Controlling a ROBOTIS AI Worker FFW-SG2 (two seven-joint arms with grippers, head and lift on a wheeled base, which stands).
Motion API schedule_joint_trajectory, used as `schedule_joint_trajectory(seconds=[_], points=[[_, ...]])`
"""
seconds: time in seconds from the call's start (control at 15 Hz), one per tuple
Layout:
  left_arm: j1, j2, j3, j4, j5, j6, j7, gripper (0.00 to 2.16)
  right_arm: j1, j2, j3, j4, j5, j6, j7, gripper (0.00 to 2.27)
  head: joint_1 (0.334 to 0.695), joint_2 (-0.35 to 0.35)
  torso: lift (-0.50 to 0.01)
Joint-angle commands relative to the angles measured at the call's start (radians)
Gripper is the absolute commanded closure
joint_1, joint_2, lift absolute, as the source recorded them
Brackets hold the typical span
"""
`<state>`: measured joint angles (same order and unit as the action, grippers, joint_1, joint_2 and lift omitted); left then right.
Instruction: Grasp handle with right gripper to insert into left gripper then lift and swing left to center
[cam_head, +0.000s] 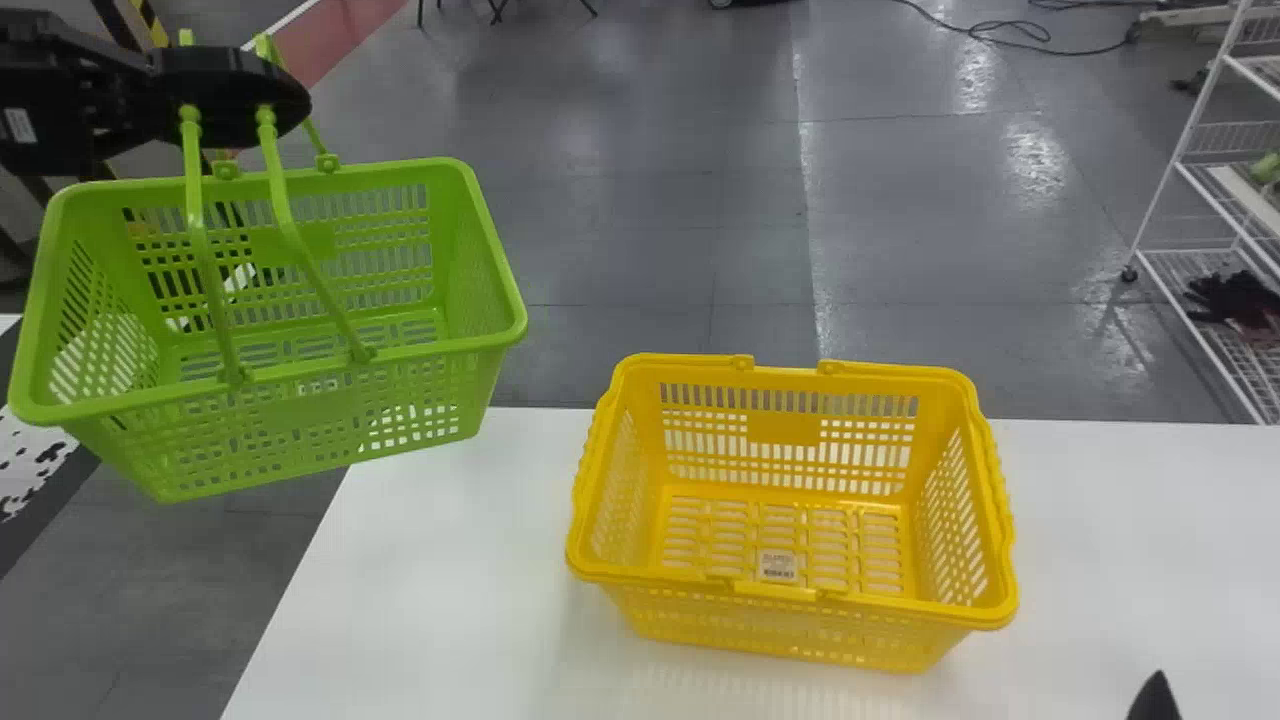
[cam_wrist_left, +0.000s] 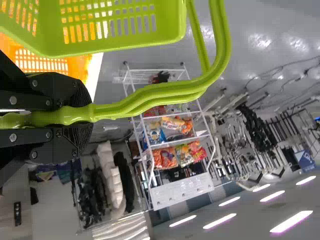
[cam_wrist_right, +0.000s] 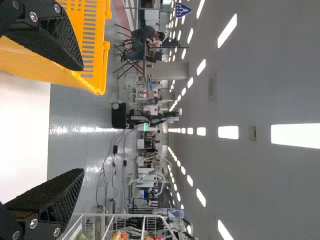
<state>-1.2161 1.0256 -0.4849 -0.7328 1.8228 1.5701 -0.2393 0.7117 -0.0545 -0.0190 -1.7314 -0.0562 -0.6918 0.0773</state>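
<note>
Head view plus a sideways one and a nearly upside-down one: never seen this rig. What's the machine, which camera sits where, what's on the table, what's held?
It's a robot with two black arms, each ending in an end effector with two flat fingers. The head view looks forward and down from its head. The other two come from cameras on its wrists and are turned: the right one on its side, the left one nearly upside down.

On the white table stands a yellow basket. The left end effector is closed on the paired handles of a green basket, which hangs from it toward the table's left side. The right end effector is open and holds nothing.
</note>
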Motion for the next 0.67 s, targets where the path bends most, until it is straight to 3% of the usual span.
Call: schedule_joint_trajectory(seconds=[0.0,0.6], points=[[0.099,0.077,0.025,-0.062,0.036,0.001,-0.005,2.13,-0.008,0.001,-0.012,0.015,-0.007,-0.002,0.001,0.08,0.69,0.209,-0.093],[0.811,0.157,0.546,-0.338,0.13,0.001,0.005,2.13,-0.003,0.007,-0.03,0.024,-0.007,-0.018,0.004,0.08,0.695,0.258,-0.093]])
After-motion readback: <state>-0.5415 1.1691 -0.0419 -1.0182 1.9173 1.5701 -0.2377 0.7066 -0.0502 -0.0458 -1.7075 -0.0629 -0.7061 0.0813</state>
